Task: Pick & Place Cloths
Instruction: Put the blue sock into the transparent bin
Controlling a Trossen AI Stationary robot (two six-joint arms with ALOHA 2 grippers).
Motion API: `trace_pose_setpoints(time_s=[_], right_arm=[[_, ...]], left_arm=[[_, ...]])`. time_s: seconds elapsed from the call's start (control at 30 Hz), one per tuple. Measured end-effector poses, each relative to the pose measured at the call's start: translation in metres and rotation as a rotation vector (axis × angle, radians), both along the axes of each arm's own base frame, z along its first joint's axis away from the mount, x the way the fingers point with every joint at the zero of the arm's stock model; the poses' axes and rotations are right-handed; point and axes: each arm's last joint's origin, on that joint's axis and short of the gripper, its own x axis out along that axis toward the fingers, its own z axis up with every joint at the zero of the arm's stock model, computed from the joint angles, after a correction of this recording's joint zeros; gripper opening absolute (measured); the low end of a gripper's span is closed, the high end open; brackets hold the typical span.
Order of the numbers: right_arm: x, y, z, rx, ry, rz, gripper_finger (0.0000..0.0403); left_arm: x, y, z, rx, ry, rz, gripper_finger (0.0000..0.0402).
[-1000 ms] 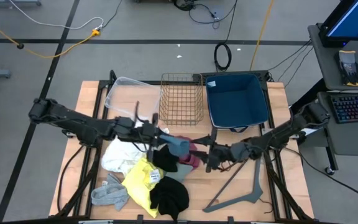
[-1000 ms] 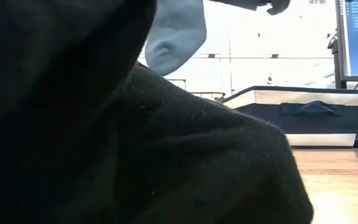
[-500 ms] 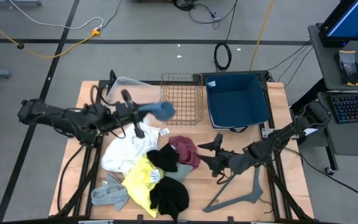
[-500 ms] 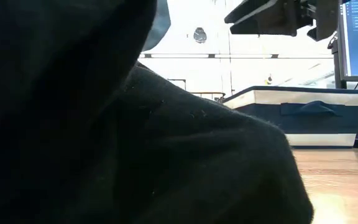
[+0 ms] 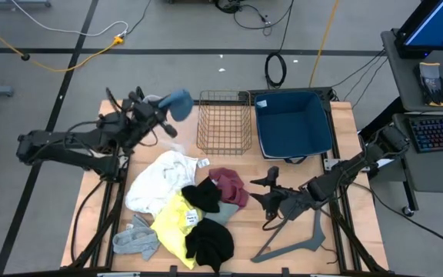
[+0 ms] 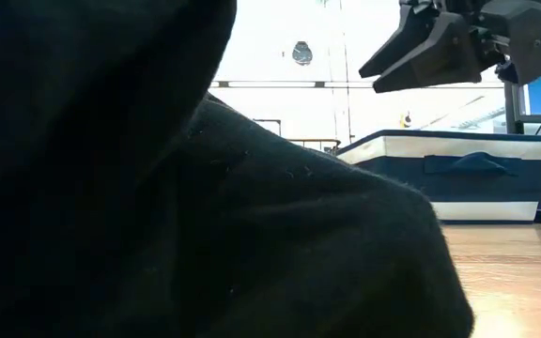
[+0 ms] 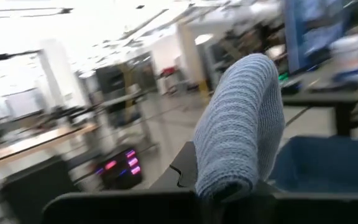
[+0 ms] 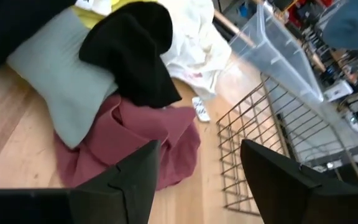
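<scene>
My left gripper (image 5: 162, 110) is raised over the clear plastic bin (image 5: 143, 117) at the table's far left and is shut on the teal-blue cloth (image 5: 178, 101). The other cloths lie in a pile in the near middle: white (image 5: 158, 177), yellow (image 5: 175, 223), two black (image 5: 204, 197) (image 5: 210, 243), grey (image 5: 135, 240) and maroon (image 5: 230, 187). My right gripper (image 5: 262, 192) is open just right of the maroon cloth (image 8: 135, 146), touching nothing. In the low view a black cloth (image 6: 158, 197) fills most of the picture. My left gripper pinches the teal-blue cloth between its two fingers at one bunched end (image 7: 225, 180). The rest of the ribbed fabric (image 7: 244, 118) bulges out past the fingertips in a rounded, folded lump. The cloth is lifted clear of the table and pile.
A wire basket (image 5: 224, 121) and a dark blue fabric bin (image 5: 294, 123) stand at the far edge, right of the clear bin. A grey plastic hanger (image 5: 298, 235) lies near the right gripper. A pale grey-green piece (image 5: 218, 212) lies in the pile. Bare wood shows at the table's right.
My left gripper has carried the teal-blue cloth up off the pile and toward the table's far left, to over the clear bin. With it gone, the maroon cloth shows uncovered on the table. The right gripper has stayed beside the maroon cloth.
</scene>
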Motion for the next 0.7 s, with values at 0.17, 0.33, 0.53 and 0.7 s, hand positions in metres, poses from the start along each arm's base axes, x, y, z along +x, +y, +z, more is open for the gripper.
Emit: trace_pose_setpoints(time_s=[0.17,0.33,0.53,0.7], right_arm=[[-0.003,0.001,-0.004,0.078,0.044,0.023,0.0218],[-0.003,0.002,-0.006,0.128,0.06,0.037,0.0213],[-0.003,0.003,-0.006,0.147,0.064,0.044,0.0212],[-0.003,0.003,-0.006,0.147,0.064,0.044,0.0212]], left_arm=[[-0.004,0.017,-0.008,-0.042,0.056,0.128,0.0],[-0.008,0.031,-0.016,-0.088,0.098,0.209,0.0],[-0.014,0.044,-0.032,-0.195,0.173,0.249,0.0],[-0.02,0.054,-0.045,-0.299,0.22,0.246,0.0]])
